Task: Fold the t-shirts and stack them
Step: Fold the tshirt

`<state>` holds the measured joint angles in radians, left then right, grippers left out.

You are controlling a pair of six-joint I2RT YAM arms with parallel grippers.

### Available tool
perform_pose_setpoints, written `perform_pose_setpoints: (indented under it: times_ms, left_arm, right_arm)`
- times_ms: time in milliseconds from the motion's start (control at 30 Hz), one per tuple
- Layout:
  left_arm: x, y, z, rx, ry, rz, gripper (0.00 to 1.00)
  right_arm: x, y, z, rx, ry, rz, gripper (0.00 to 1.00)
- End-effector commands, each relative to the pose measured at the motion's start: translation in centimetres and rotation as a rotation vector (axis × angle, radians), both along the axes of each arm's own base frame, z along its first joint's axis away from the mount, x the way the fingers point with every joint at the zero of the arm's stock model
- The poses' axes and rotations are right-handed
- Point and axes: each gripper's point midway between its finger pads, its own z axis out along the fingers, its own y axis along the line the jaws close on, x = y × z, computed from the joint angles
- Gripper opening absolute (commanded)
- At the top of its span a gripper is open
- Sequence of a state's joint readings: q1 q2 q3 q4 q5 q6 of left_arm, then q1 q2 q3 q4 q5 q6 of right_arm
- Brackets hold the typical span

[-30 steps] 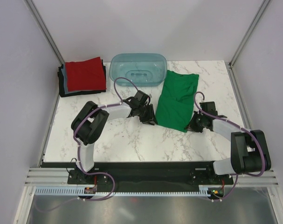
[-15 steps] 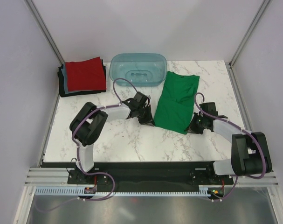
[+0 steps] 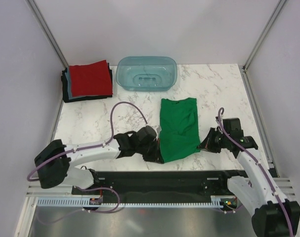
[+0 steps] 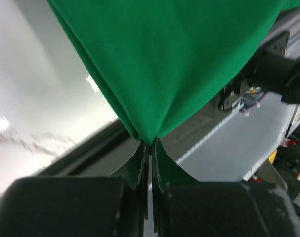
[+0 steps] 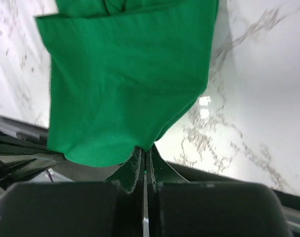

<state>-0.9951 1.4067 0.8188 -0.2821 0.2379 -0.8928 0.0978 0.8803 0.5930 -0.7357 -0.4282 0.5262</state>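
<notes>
tabletop (image 3: 90, 123) open at mid-left — tub (image 3: 147, 73) and folded stack (image 3: 89, 80) line the back.

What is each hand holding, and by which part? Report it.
Both hold the green t-shirt: the left hand is shut on its near left corner, the right hand on its near right corner.

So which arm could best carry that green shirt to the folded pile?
Probably left: left fingers and right fingers pinch the bright green cloth t-shirt, but the stack of folded t-shirts lies far left.
</notes>
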Motion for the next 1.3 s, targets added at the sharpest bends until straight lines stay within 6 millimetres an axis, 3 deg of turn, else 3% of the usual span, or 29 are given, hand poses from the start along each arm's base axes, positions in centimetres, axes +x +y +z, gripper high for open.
perform_pose_setpoints:
  times_ms: [0, 200, 333, 367, 433, 467, 533, 567, 800, 1267]
  left_arm:
    - [-4.3, 0.9, 0.3, 0.012, 0.071, 0.089, 0.02]
    - [-9.9, 1.2, 2.1, 0.010, 0.094, 0.095, 0.02]
    - [-11.1, 1.2, 3.4, 0.028, 0.084, 0.093, 0.03]
    - [-10.8, 0.8, 4.4, 0.017, 0.072, 0.096, 0.03]
    - [-9.8, 1.8, 4.6, 0.079, 0.015, 0.115, 0.04]
    - [-9.2, 1.4, 6.1, 0.068, -0.015, 0.125, 0.05]
    - [-7.4, 2.7, 6.1, 0.154, -0.064, 0.151, 0.05]
    - [-6.7, 2.3, 7.2, 0.141, -0.076, 0.156, 0.05]
    - [-1.9, 2.7, 9.1, 0.128, -0.113, 0.204, 0.06]
    - [5.1, 4.8, 9.5, 0.132, -0.123, 0.264, 0.07]
  right_arm:
    - [-4.2, 1.3, 0.0, 0.077, 0.092, 0.024, 0.00]
    - [-7.8, 1.3, 1.3, 0.074, 0.085, 0.034, 0.00]
    - [-8.6, 0.8, 3.3, 0.061, 0.035, 0.034, 0.00]
    - [-8.5, 0.8, 4.2, 0.058, 0.017, 0.037, 0.00]
    - [-8.0, 0.5, 4.7, 0.035, 0.008, 0.038, 0.00]
    - [-7.4, 0.5, 5.6, 0.027, -0.020, 0.045, 0.00]
    - [-6.3, 0.2, 6.2, 0.000, -0.029, 0.042, 0.00]
    - [-5.6, 0.2, 6.6, -0.007, -0.046, 0.045, 0.00]
    - [-1.0, 0.5, 8.6, -0.031, -0.095, 0.034, 0.00]
    - [7.0, 1.5, 7.9, -0.083, -0.069, 0.064, 0.00]
